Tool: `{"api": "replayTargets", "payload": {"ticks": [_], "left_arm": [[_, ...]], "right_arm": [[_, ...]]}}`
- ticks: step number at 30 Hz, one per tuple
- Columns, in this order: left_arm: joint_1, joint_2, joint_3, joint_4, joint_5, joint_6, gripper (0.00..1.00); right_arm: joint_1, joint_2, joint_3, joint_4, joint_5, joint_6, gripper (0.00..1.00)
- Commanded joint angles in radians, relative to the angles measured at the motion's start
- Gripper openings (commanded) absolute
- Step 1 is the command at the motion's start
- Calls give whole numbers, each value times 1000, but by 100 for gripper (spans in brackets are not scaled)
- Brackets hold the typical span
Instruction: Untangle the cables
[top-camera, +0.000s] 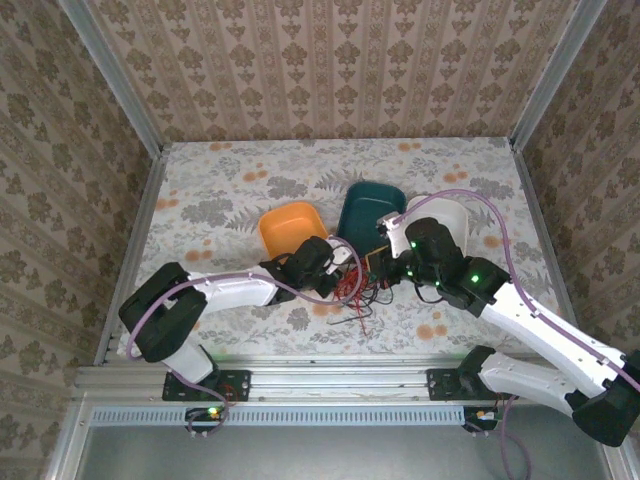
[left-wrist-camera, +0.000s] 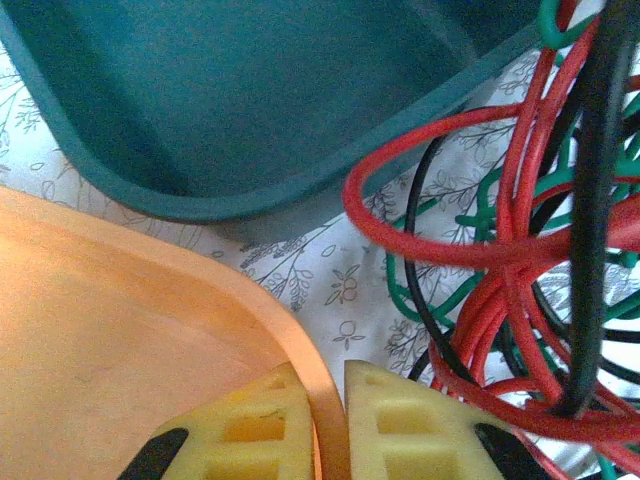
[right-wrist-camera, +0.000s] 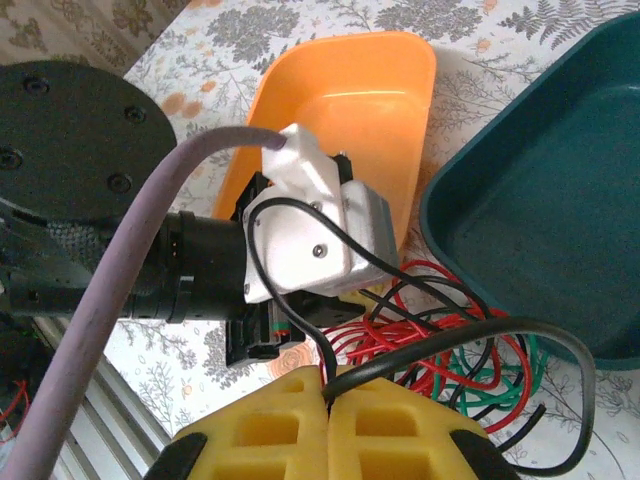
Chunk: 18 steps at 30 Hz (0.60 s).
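The cables (top-camera: 355, 292) lie in a red, black and green tangle on the flowered cloth between the two arms. In the left wrist view, red loops (left-wrist-camera: 500, 250), a black strand (left-wrist-camera: 590, 200) and green strands (left-wrist-camera: 440, 300) crowd the right side. My left gripper (left-wrist-camera: 328, 375) is shut on the rim of the orange tray (left-wrist-camera: 120, 330), just left of the tangle. My right gripper (right-wrist-camera: 327, 385) is shut on a black cable (right-wrist-camera: 450, 345), which runs right from the fingertips above the red cables (right-wrist-camera: 420, 350) and green cables (right-wrist-camera: 480, 385). From above, the left gripper (top-camera: 340, 264) and right gripper (top-camera: 380, 264) are close together.
The orange tray (top-camera: 285, 226), a teal tray (top-camera: 365, 205) and a white tray (top-camera: 447, 214) stand in a row just behind the tangle. The left arm's wrist (right-wrist-camera: 310, 230) and its thick purple hose (right-wrist-camera: 130, 260) sit close in front of the right gripper.
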Motion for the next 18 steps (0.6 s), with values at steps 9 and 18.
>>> {"api": "replayTargets", "payload": {"ticks": [9, 18], "left_arm": [[150, -118, -12, -72, 12, 158, 5], [233, -172, 88, -154, 156, 247, 62]], "right_arm": [[-5, 103, -52, 33, -100, 22, 0], [-27, 285, -36, 26, -183, -36, 0]]}}
